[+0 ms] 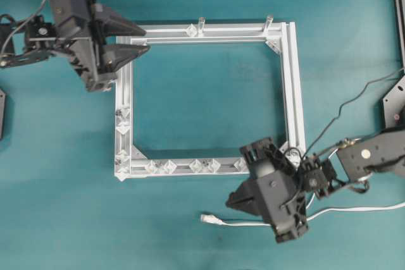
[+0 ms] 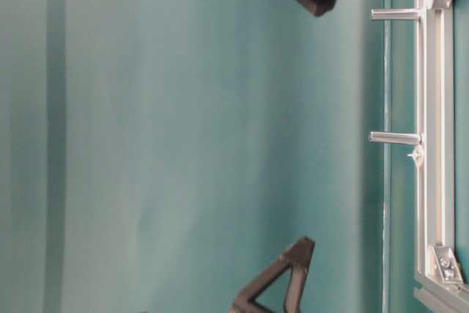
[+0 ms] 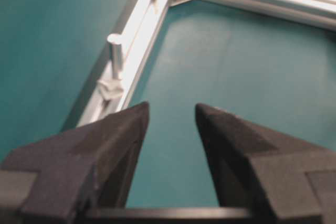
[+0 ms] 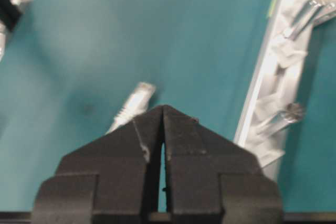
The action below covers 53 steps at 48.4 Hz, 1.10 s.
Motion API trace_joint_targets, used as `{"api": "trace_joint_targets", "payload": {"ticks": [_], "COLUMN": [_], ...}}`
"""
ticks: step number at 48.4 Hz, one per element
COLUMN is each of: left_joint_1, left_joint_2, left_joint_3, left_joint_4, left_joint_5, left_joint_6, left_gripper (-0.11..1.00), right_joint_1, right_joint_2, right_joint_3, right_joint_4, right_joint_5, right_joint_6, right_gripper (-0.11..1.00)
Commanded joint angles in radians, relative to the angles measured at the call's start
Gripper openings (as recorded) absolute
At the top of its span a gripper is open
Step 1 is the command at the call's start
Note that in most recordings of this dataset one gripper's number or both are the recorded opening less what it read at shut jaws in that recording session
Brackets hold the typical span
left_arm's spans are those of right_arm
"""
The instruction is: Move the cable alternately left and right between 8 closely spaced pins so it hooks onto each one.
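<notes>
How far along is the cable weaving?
Done: nothing; the cable lies on the mat outside the frame, plug end loose, hooked on no pins. In hand: nothing visibly gripped; right tool shut above the plug, left tool open at the far corner. Left: all the weaving.

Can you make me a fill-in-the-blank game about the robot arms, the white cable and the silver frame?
1. The left end effector has its jaws ____.
2. The right end effector has its jaws ____.
3. The cable lies on the teal table, ____ the frame.
4. The small white thing at the cable's end is a ____.

Missing words: open; shut; outside; plug
</notes>
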Motion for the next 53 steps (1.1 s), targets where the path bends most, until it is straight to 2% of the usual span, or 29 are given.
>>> {"api": "trace_joint_targets", "payload": {"ticks": [1,13,16,22,24,37,44,53], "left_joint_1": [-0.021,-0.054,-0.060,-0.077,-0.081,-0.091,-0.091,-0.091], "left_joint_2": [-0.055,-0.209,-0.249,-0.327,-0.354,-0.557,-0.647,-0.721], "left_joint_3": [0.020,0.126,0.149,0.190,0.204,0.288,0.324,0.356], "left_joint_4": [0.003,0.003,0.003,0.003,0.003,0.002,0.002,0.002], "left_joint_5": [0.000,0.052,0.086,0.164,0.181,0.219,0.255,0.321], "left_joint_6": [0.003,0.003,0.002,0.002,0.002,-0.002,-0.002,-0.002], "left_gripper": [0.55,0.57,0.57,0.57,0.57,0.57,0.57,0.57], "right_joint_1": [0.018,0.025,0.026,0.031,0.034,0.043,0.043,0.043], "right_joint_2": [-0.008,0.046,0.072,0.129,0.149,0.256,0.281,0.301], "right_joint_3": [-0.051,-0.130,-0.158,-0.225,-0.252,-0.371,-0.405,-0.433], "right_joint_4": [-0.002,-0.002,-0.002,-0.002,-0.003,-0.005,-0.005,-0.005], "right_joint_5": [0.067,0.233,0.255,0.301,0.327,0.538,0.551,0.551], "right_joint_6": [0.035,0.167,0.193,0.242,0.259,0.341,0.393,0.411], "right_gripper": [0.00,0.02,0.13,0.49,0.55,0.54,0.54,0.54]}}
